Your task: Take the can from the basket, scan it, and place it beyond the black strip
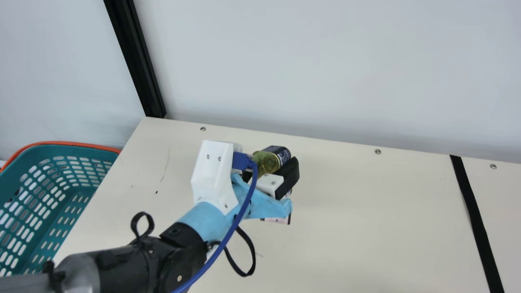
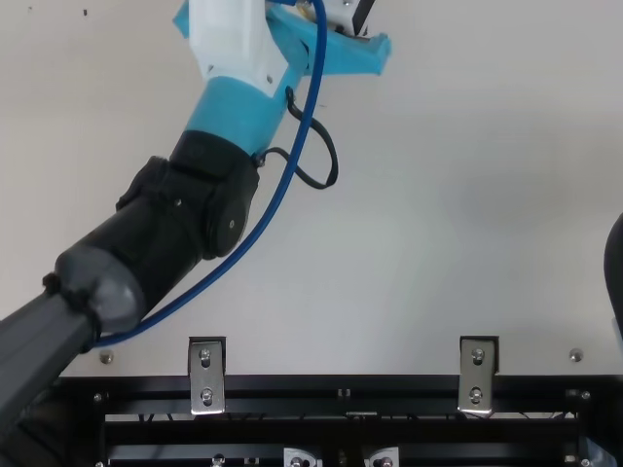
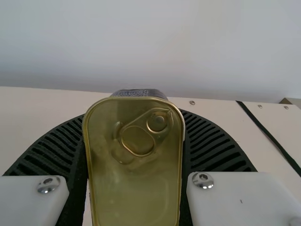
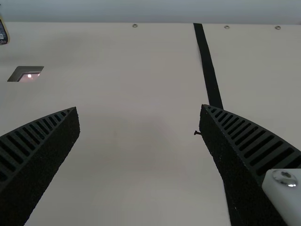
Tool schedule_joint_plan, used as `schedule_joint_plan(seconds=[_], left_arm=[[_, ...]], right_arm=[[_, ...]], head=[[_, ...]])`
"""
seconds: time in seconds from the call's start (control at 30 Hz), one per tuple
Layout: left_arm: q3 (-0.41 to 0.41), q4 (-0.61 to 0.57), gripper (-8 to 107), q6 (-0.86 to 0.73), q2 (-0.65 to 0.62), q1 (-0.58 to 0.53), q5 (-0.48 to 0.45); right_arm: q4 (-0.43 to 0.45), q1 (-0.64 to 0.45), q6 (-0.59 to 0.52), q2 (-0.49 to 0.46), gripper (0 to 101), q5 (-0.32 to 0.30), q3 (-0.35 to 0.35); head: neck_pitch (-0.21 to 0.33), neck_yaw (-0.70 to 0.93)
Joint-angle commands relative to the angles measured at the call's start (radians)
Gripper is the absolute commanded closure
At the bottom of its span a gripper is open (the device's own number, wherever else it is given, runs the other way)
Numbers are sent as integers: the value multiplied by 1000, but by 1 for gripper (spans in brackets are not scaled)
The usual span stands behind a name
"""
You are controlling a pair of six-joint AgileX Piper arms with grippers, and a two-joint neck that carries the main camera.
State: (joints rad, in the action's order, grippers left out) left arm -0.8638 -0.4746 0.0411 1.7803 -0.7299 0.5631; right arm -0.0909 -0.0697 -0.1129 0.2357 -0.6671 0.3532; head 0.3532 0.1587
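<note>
My left gripper [image 1: 272,173] is above the middle-left of the table in the main view, shut on the gold can [image 1: 266,162]. In the left wrist view the can [image 3: 136,165] stands between the ribbed fingers of my left gripper [image 3: 136,141], its pull-tab face toward the camera. The teal basket [image 1: 87,185] is at the main view's left. Far to the right lies the black strip [image 1: 474,215]. In the right wrist view my right gripper [image 4: 139,113] is open, with bare table between its fingers, and the strip [image 4: 209,66] runs behind them.
A scanner window [image 4: 28,74] glows pink in the table, and in the main view part of it [image 1: 281,221] shows just below my left gripper. A white wall [image 1: 325,73] rises behind the table, with a black post [image 1: 136,61] near the back left corner.
</note>
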Motion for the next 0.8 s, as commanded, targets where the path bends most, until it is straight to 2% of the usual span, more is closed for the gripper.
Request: schedule_joint_plan(seconds=[0.0, 0.37, 0.6, 0.77], left_arm=[[-3, 17, 89, 10, 13, 4, 11], [-15, 81, 89, 60, 48, 20, 35], [-3, 132, 89, 75, -40, 26, -37], [15, 210, 89, 111, -140, 25, -109]], right_arm=[[0, 0, 0, 0, 0, 0, 0], [0, 0, 0, 0, 0, 0, 0], [0, 0, 0, 0, 0, 0, 0], [0, 0, 0, 0, 0, 0, 0]], head=[[1, -10], [1, -10], [1, -10], [1, -10]])
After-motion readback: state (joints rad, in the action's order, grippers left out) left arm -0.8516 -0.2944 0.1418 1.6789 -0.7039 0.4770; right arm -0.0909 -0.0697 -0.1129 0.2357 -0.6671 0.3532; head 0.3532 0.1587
